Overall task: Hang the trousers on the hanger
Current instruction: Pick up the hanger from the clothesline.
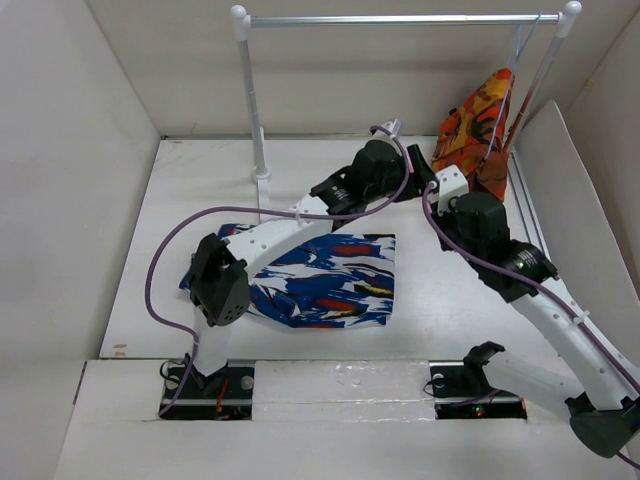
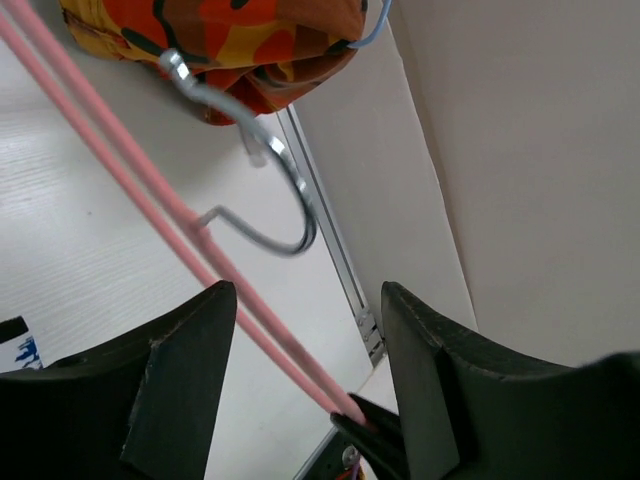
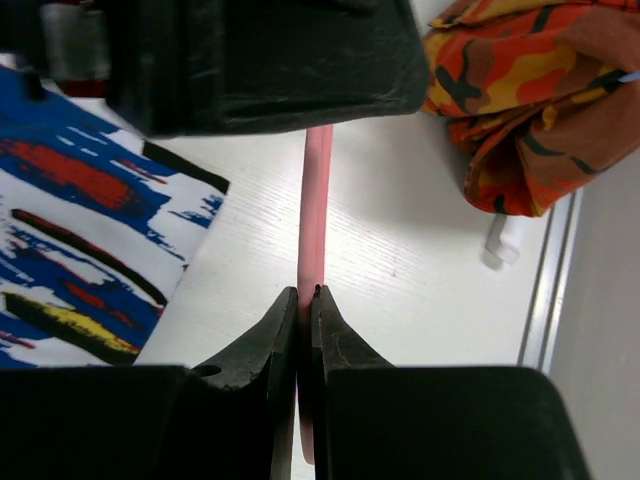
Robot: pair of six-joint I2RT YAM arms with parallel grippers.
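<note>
One hanger (image 3: pixel 317 200) — seemingly inside right gripper (image 3: pixel 307 296)

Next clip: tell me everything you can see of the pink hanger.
The hanger is thin, pink and plastic-looking, with a silver wire hook. Two slim bars run close together. The right tool is shut on a bar, holding it above the table. The left tool stands open around the bars, contact unclear. Nothing hangs on it; the trousers lie apart on the table. An orange garment is beyond the hook.
</note>
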